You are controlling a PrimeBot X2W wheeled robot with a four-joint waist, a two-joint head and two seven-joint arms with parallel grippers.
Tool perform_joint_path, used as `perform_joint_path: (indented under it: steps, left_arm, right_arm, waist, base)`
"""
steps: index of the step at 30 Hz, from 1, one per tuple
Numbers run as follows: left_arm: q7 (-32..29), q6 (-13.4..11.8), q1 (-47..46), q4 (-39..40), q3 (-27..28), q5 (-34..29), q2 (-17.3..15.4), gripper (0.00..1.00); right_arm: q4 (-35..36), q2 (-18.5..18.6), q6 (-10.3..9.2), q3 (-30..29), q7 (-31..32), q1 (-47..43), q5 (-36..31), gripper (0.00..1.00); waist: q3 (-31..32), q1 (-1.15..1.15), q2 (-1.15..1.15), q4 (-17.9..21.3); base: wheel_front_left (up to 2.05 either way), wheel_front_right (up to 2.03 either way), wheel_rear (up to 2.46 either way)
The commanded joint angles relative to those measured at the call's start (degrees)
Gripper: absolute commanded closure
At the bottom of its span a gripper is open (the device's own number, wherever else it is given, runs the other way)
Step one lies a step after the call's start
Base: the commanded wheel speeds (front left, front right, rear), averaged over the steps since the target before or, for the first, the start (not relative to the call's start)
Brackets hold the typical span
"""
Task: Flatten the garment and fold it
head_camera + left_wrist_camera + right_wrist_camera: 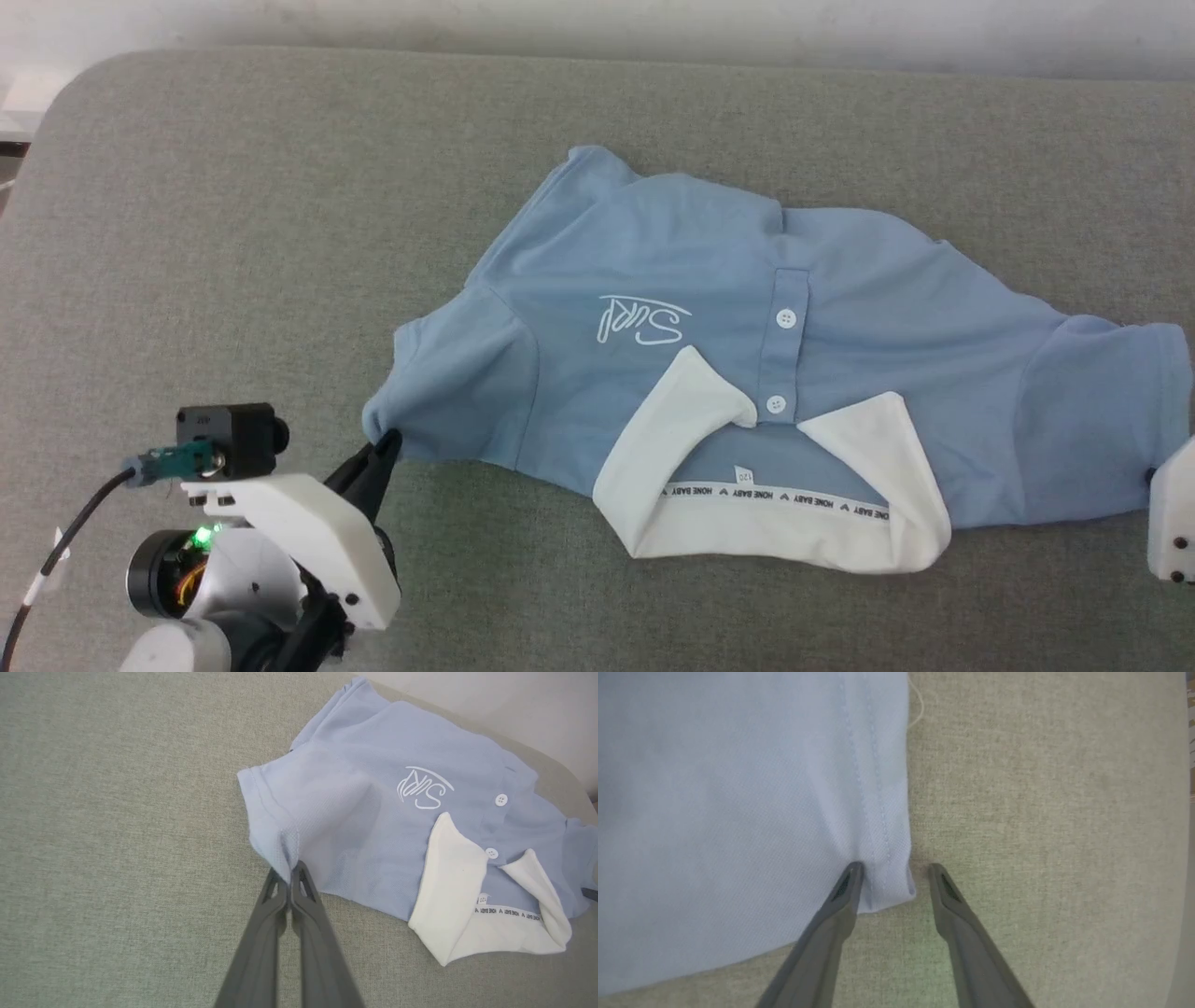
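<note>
One garment [653, 271] sleeve corner pinched by left claw [290, 870] | right claw [892, 868] spread astride other hem

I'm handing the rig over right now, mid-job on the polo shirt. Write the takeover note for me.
Left gripper: shut on the hem corner of the sleeve of the garment on the robot's left.
Right gripper: open, fingers straddling the other sleeve's hem corner, not yet closed.
The garment lies front up on the grey cushion, collar nearest the robot, body not flat.
Done: one sleeve gripped.
Left: close the right gripper, pull the shirt flat, then fold.
</note>
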State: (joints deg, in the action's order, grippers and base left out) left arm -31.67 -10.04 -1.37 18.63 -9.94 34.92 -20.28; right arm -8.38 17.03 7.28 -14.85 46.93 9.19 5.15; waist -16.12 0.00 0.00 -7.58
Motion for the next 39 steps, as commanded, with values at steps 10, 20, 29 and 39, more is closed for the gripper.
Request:
perform_joint_path:
  steps: [10, 20, 29, 39]
  left_arm:
    - [4.16, 2.57, -1.86, -0.19, 1.61, -0.36, -1.50, 1.00]
    - [7.62, 4.12, -5.48, 3.08, 7.32, -0.63, -5.83, 1.00]
    - [8.97, 4.46, -10.63, 8.37, 12.54, 1.24, -8.22, 1.00]
    - [11.72, 4.09, -19.93, 11.87, 17.36, 2.74, -9.54, 1.00]
  right_arm:
    - [3.60, 0.52, 0.21, 4.77, -3.07, 0.57, 10.02, 1.00]
    - [13.34, 1.56, 0.21, 1.32, -0.71, 8.05, 24.76, 1.00]
    - [19.41, 0.40, 0.21, -0.56, 1.58, 18.34, 30.18, 1.00]
    - [19.34, 1.93, 0.21, -0.21, -0.42, 30.44, 31.99, 1.00]
  waist:
    - [7.09, 0.00, 0.00, 2.72]
    - [15.50, 0.00, 0.00, 5.61]
    - [18.43, 0.00, 0.00, 7.28]
    - [17.45, 0.00, 0.00, 8.35]
  base:
    - [0.00, 0.00, 0.00]
    - [0.00, 0.00, 0.00]
    - [0.00, 0.00, 0.00]
    - [0.00, 0.00, 0.00]
